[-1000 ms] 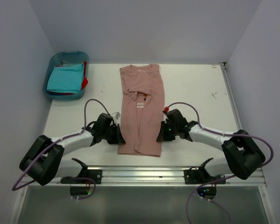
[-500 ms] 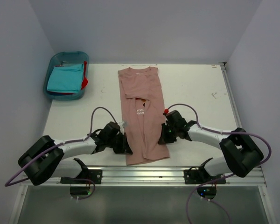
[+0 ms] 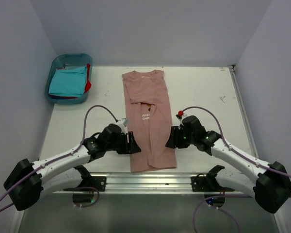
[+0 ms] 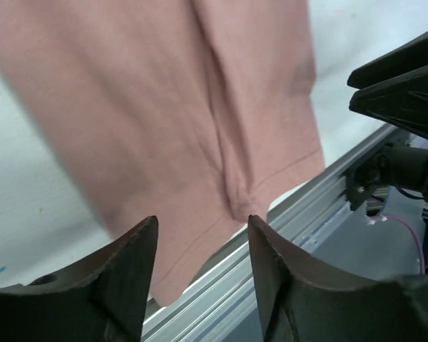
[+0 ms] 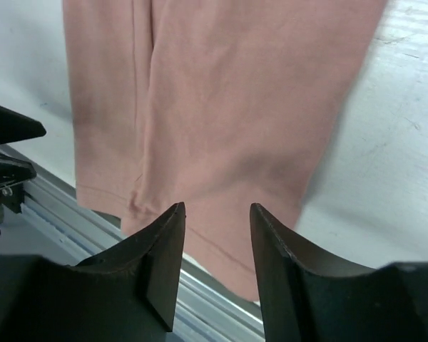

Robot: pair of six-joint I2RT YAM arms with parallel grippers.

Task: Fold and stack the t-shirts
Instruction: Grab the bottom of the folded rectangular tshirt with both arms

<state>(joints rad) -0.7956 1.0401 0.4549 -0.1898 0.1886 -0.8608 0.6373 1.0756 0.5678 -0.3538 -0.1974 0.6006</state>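
On the white worktop (image 3: 203,92) a pink t-shirt (image 3: 150,138), folded lengthwise, lies between both parted, empty jaws; beyond the left pair, a bin (image 3: 72,56) holds a turquoise t-shirt (image 3: 68,81) and a red one (image 3: 88,86).

Left arm (image 3: 68,156) and right arm (image 3: 237,158) stretched low, angled inward. Left gripper (image 3: 132,144) and right gripper (image 3: 170,139) face each other, jaws apart, holding nothing.

three t-shirts (image 3: 148,121), one bin (image 3: 72,56)

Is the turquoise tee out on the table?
No, the turquoise tee lies folded inside the blue bin at the far left corner.
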